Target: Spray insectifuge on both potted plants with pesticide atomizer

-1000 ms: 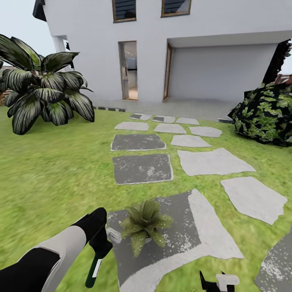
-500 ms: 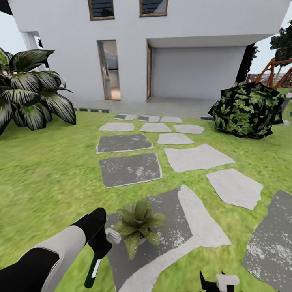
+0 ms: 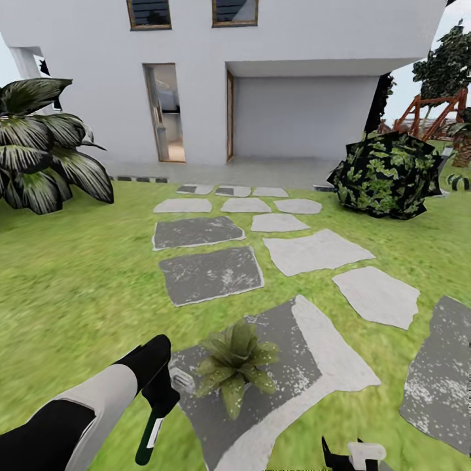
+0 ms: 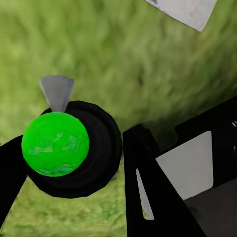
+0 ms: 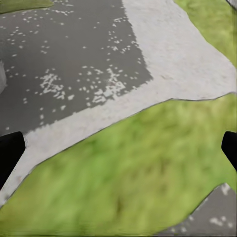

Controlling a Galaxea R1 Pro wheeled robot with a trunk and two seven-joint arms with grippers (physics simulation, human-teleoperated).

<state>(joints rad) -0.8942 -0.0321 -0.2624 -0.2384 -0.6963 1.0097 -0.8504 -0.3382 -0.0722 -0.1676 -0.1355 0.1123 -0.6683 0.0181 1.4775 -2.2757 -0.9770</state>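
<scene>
left gripper (image 3: 159,399) clamped on pesticide atomizer (image 3: 171,383) (nozzle beside potted plant (image 3: 235,362) on stepping stone (image 3: 314,366)), right gripper (image 5: 118,148) spread wide over lawn (image 3: 78,275).

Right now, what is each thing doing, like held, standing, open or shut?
pesticide atomizer: held in the left gripper, spray head toward the plant.
potted plant: upright on a grey stepping stone.
right gripper: open, fingers wide apart, holding nothing, above grass and stone.
house door: open.
</scene>
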